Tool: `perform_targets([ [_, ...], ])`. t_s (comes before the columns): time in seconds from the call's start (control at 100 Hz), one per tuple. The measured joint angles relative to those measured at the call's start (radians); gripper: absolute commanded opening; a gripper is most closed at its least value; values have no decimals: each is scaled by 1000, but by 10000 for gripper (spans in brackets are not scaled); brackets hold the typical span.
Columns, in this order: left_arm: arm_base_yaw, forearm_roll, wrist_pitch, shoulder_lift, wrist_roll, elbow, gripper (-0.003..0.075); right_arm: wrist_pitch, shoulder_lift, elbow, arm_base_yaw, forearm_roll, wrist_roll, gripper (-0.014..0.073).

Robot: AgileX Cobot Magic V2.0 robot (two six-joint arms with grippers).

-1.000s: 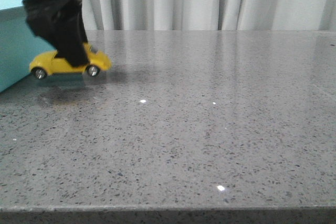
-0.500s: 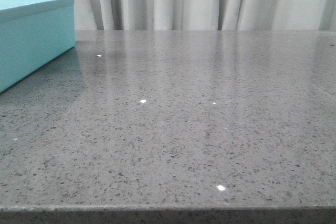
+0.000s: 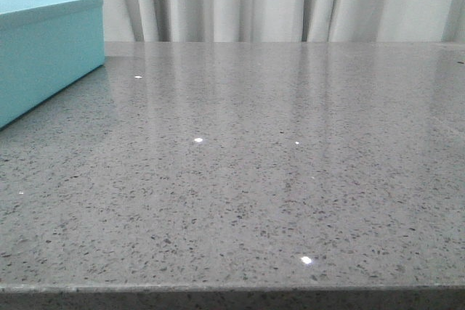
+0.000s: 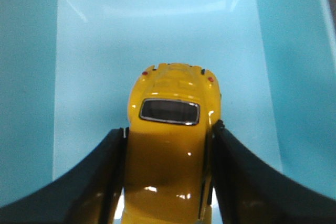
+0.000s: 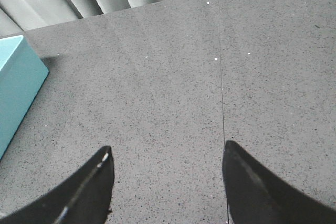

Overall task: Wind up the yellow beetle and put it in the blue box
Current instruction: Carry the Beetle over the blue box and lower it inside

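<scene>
A: Where was the car [image 4: 169, 145]?
B: Center frame, clamped in the left gripper [image 4: 168, 182] over the inside of the box [image 4: 157, 40]. Right gripper [image 5: 165, 182] hung spread apart above the table [image 5: 173, 87].

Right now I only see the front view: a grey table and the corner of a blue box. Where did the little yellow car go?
Observer: The left claw holds the yellow beetle by its sides, above the inside of the blue box.
Operator: Is the car resting on the bottom of the box?
Observer: I cannot tell; the left wrist view looks straight down on its roof, with the pale box floor around it.
Operator: And the other claw?
Observer: The right claw is open and holds nothing, over bare grey table, with the box off to one side.
</scene>
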Motion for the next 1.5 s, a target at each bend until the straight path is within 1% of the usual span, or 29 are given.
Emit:
perform_targets([
  [0.18,2,0,-41,50,-8,82,144,-2,0,0,0,2,0,456],
  [0.32,2,0,-61,84,-10,113,146,-6,0,0,0,6,0,456],
  [0.42,2,0,-73,96,-10,122,162,-8,0,0,0,7,0,456],
  [0.49,2,0,-80,103,-10,127,199,-8,0,0,0,7,0,456],
  [0.64,2,0,-86,116,-10,131,332,-8,0,0,0,7,0,456],
  [0.69,2,0,-88,117,-10,131,365,-10,0,0,0,7,0,456],
  [0.75,2,0,-92,116,-10,131,392,-10,0,0,0,7,0,456],
  [0.83,2,-2,-99,116,-12,131,403,-10,0,0,0,7,0,456],
  [1.08,2,-15,-113,116,-12,131,401,-10,0,0,0,7,0,456],
  [1.24,2,-54,-146,70,-12,131,372,-6,-2,0,0,3,-7,456],
  [1.31,2,-64,-174,29,-12,131,337,3,-9,0,0,-14,-26,456],
  [1.41,2,-66,-216,-42,-12,131,253,7,-33,0,0,-50,-44,453],
  [1.45,2,-66,-226,-75,-12,131,225,7,-41,0,0,-63,-49,435],
  [1.5,2,-68,-236,-113,-8,131,179,7,-55,0,0,-78,-49,389],
])
